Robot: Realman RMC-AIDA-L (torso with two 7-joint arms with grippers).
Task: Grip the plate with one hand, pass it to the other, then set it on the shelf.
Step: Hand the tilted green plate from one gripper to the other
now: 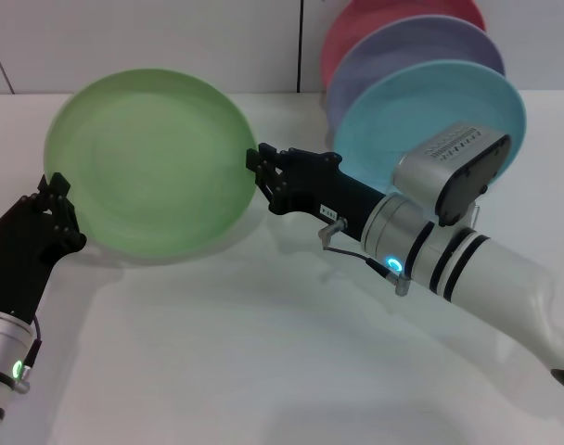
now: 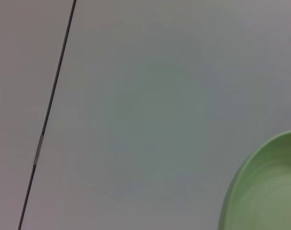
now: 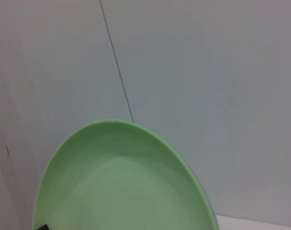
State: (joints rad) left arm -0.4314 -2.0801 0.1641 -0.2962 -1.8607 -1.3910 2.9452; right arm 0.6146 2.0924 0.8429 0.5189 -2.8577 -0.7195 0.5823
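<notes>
Both claws on the round light green matte plastic plate (image 1: 147,158)
Left claw (image 1: 55,206) clamps its near-left rim; right claw (image 1: 263,171) pinches the opposite rim, plate tilted above the white desk (image 1: 263,362).

Surface (image 1: 263,371): white, smooth, matte, meeting a pale panelled wall at the back. Standing at its far right, near the wall: three plates upright on edge in a row, light blue plate (image 1: 421,111) foremost, lavender plate (image 1: 403,46) behind it, pink plate (image 1: 375,14) rearmost, each overlapping the next.
</notes>
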